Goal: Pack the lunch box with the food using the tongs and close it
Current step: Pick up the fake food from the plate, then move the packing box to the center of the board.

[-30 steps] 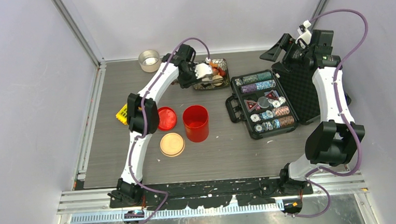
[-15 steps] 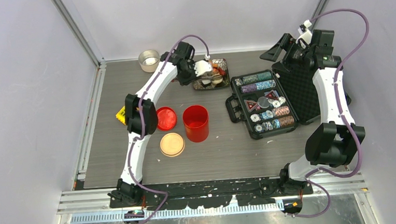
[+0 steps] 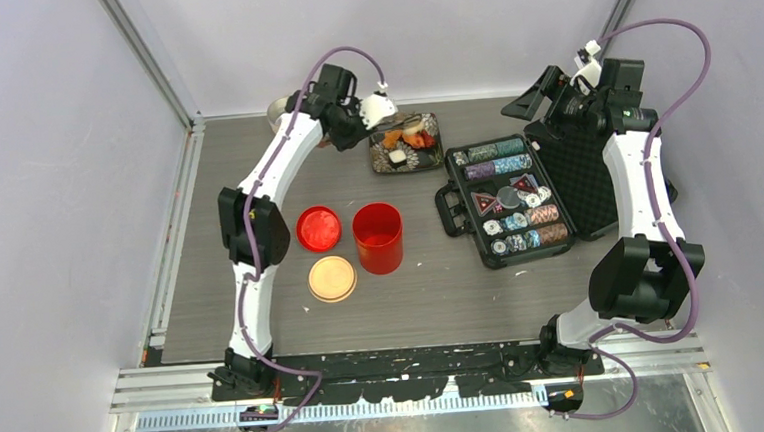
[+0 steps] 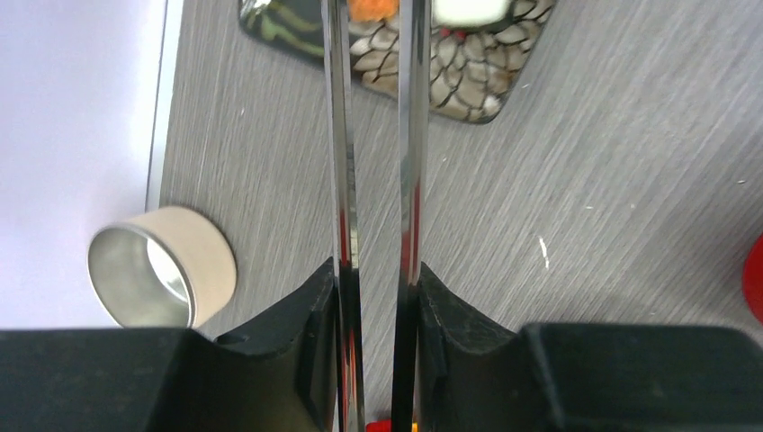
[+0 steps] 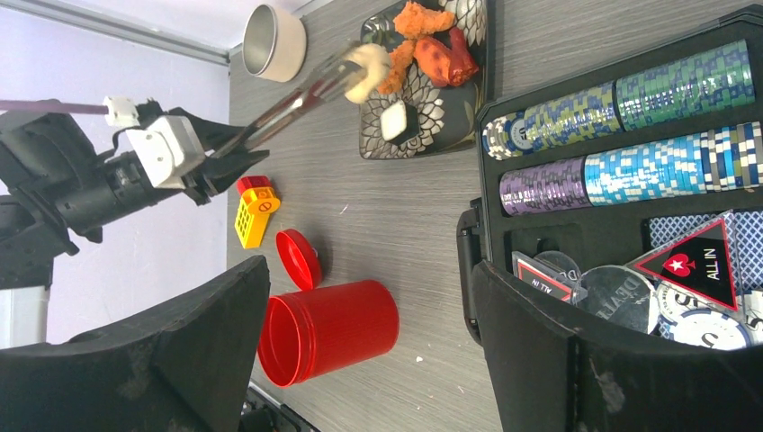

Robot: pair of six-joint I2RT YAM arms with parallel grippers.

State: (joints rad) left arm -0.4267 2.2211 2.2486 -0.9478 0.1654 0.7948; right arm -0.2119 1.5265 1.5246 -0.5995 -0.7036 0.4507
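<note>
The left gripper point(image 4: 375, 279) is clamping the tongs point(image 4: 340, 135). Its fingers are partway closed and squeezing the two silver arms, so only a thin gap is showing between them. The tongs are pointing straight out from the claw toward the patterned tray point(image 3: 434, 123) of food sitting beyond the red canister point(image 3: 378, 238) — from the right wrist view their tips look to be pinching a tan ball point(image 5: 367, 67) just above the tray, next to the orange pieces point(image 5: 423, 18). The canister is standing open, its red lid point(image 3: 319, 228) lying just left of it and the beige disc lid point(image 3: 332, 278) lying near its front-left. The cream tub point(image 4: 162, 265) is sitting far back-left of the canister. The right gripper point(image 5: 369, 270) is hanging wide open and gripping nothing — up by the black chip case point(image 3: 512, 203), right of the canister.
</note>
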